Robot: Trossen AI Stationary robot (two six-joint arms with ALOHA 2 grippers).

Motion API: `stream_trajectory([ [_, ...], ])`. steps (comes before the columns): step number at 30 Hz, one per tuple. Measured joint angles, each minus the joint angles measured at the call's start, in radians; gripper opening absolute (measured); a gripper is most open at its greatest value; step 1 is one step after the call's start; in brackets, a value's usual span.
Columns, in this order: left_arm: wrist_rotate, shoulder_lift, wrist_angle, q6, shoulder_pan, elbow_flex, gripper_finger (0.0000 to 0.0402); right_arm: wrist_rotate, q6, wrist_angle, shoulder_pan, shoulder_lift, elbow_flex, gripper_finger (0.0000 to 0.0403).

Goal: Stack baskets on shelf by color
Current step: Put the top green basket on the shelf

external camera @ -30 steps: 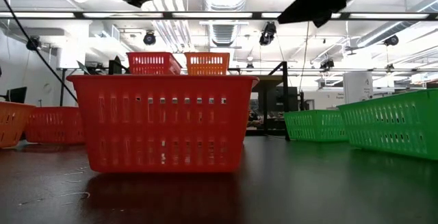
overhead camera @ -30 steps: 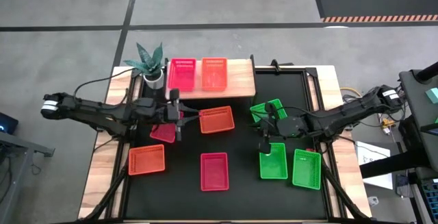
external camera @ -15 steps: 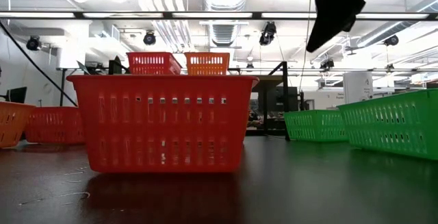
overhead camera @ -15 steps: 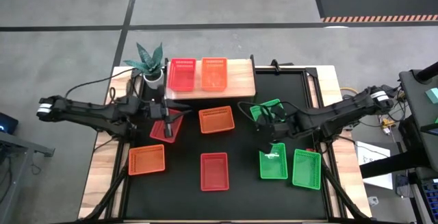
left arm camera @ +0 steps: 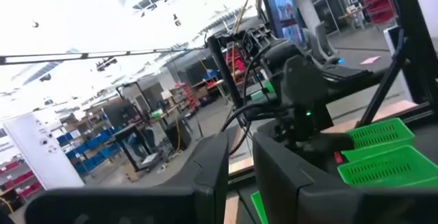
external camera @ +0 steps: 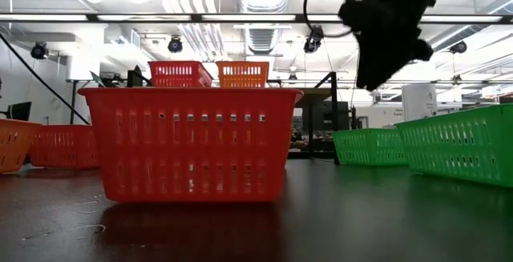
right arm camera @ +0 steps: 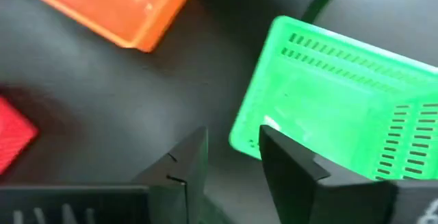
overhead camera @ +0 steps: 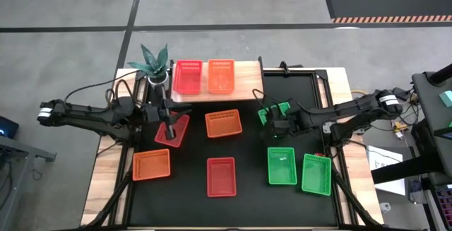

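Your right arm covers most of the green basket [overhead camera: 281, 109] behind it. In the low view, the frame edge crops the orange basket [external camera: 14, 143] and the near green basket [external camera: 473, 151].

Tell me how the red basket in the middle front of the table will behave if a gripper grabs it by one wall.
The red basket looks like thin slotted plastic, so it is probably light, and the pinched wall may flex a little. Its base is broad and flat and its walls are low, so it should slide on the black tabletop rather than tip. Lifted by one wall, it would likely hang tilted.
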Motion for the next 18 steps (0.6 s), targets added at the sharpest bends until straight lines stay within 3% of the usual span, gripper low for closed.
stream_trajectory([
  [9, 0.000, 0.013, 0.000, 0.000, 0.000, -0.007, 0.0051, -0.012, -0.084, 0.056, -0.116, 0.133, -0.001, 0.0137],
  [18, 0.000, 0.008, 0.001, 0.005, 0.000, -0.015, 0.0051, -0.062, -0.104, 0.100, -0.130, 0.236, -0.001, 0.0135],
])
